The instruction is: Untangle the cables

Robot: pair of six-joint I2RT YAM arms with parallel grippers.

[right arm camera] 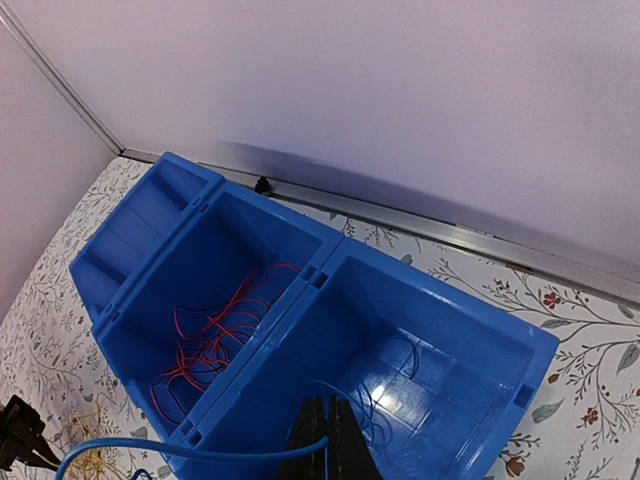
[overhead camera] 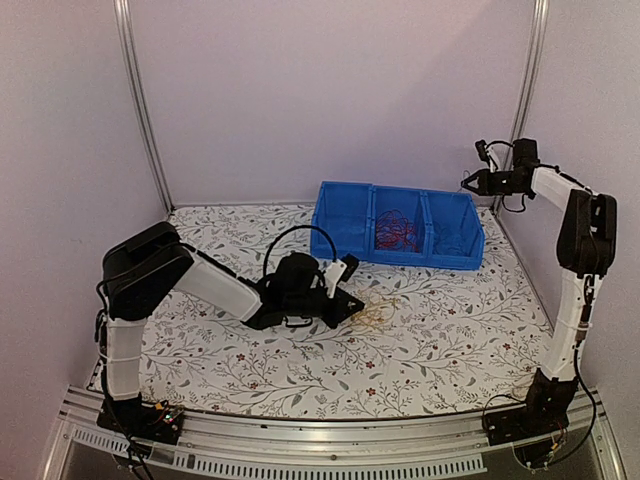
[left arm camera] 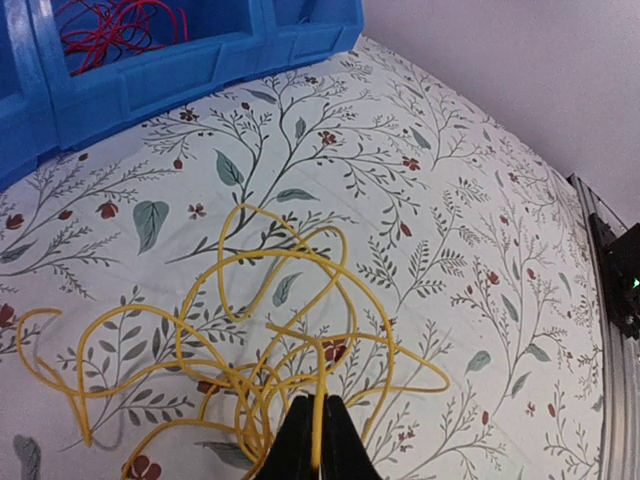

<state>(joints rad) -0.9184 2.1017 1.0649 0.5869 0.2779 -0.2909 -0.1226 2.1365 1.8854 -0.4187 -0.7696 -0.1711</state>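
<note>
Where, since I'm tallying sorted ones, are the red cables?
Top view: the red cables lie in the middle compartment of the blue bin, right of centre.

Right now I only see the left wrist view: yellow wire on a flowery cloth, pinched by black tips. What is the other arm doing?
Observer: The right pincer is raised high by the right end of the blue bin, shut on a blue cable.
Operator: What's in that end?
Observer: The right compartment holds thin blue cables.
Operator: Where's my arm from there?
Observer: The left pincer is low at the table, in front of the bin's left end.
</note>
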